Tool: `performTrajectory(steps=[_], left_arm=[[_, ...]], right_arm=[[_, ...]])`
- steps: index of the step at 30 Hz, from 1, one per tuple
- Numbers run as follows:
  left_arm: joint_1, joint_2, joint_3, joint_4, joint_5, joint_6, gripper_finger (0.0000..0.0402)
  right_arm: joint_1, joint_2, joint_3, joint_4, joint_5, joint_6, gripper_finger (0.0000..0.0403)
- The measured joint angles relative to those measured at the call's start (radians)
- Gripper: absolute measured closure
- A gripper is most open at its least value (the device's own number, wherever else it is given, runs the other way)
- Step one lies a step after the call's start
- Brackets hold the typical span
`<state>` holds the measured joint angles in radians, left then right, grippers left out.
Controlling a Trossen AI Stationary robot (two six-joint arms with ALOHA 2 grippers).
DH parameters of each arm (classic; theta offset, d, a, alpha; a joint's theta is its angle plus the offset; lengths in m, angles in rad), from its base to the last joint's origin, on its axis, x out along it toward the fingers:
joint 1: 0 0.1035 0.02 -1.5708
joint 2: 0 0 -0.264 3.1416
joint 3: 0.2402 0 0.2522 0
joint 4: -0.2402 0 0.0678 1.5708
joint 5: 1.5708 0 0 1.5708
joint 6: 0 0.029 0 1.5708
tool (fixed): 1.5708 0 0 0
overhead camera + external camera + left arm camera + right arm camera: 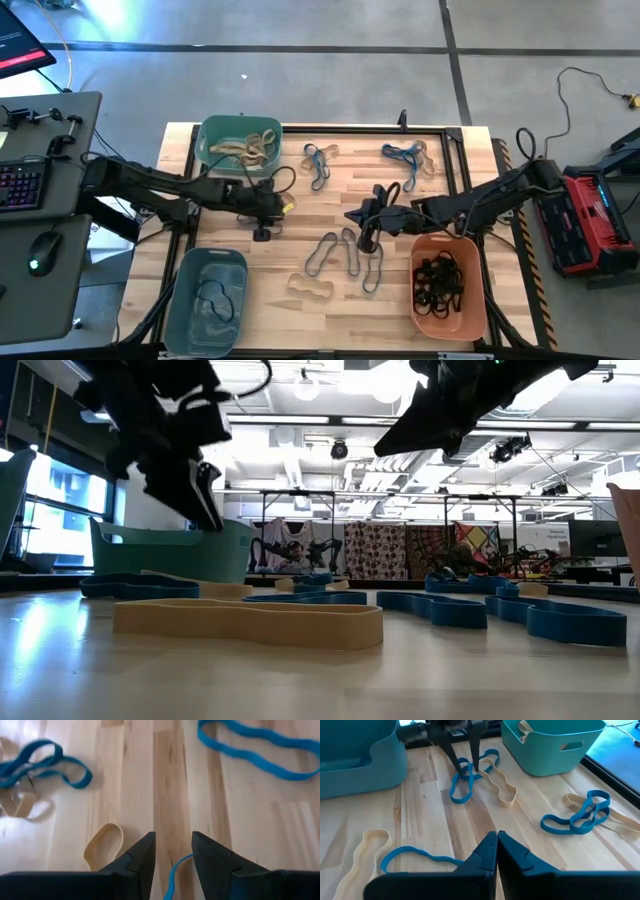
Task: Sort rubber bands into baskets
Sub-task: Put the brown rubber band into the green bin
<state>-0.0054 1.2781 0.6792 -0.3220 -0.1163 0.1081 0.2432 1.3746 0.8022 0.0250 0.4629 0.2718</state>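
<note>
High view: tan bands fill the teal basket, black ones the orange basket; several bands lie unsorted on the table. The left gripper hovers part-open and empty, while the right gripper is closed, empty.

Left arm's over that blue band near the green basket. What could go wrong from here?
1. The blue band under the left gripper looks tangled with a tan band; lifting may carry both off together.
2. Its jaws stand apart above just a thin strand, which may slip out as they close.
3. The right gripper, jaws shut, sits close by; the arms could clash.
</note>
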Motion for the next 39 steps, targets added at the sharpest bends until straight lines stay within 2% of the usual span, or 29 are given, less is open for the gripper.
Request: performTrajectory(steps=[8, 17, 22, 29, 34, 39], left_arm=[[0.050, 0.087, 0.000, 0.006, -0.023, -0.003, 0.0275], [0.131, 0.163, 0.000, 0.001, -0.047, -0.002, 0.0206], [0.166, 0.202, 0.000, -0.012, -0.023, 0.016, 0.0197], [0.197, 0.251, 0.000, -0.028, 0.026, 0.018, 0.0246], [0.220, 0.279, 0.004, -0.026, 0.086, 0.020, 0.0303], [0.221, 0.242, 0.000, -0.030, 0.077, 0.032, 0.0370]], right_arm=[[0.000, 0.000, 0.000, -0.001, 0.000, 0.000, 0.0403], [0.000, 0.000, 0.000, -0.001, -0.001, 0.001, 0.0403], [0.000, 0.000, 0.000, -0.004, -0.001, 0.001, 0.0403], [0.000, 0.001, 0.000, -0.008, -0.002, -0.002, 0.0403], [0.000, 0.001, 0.001, -0.014, -0.002, -0.002, 0.0403], [0.000, 0.001, 0.001, -0.017, -0.002, -0.002, 0.0403]])
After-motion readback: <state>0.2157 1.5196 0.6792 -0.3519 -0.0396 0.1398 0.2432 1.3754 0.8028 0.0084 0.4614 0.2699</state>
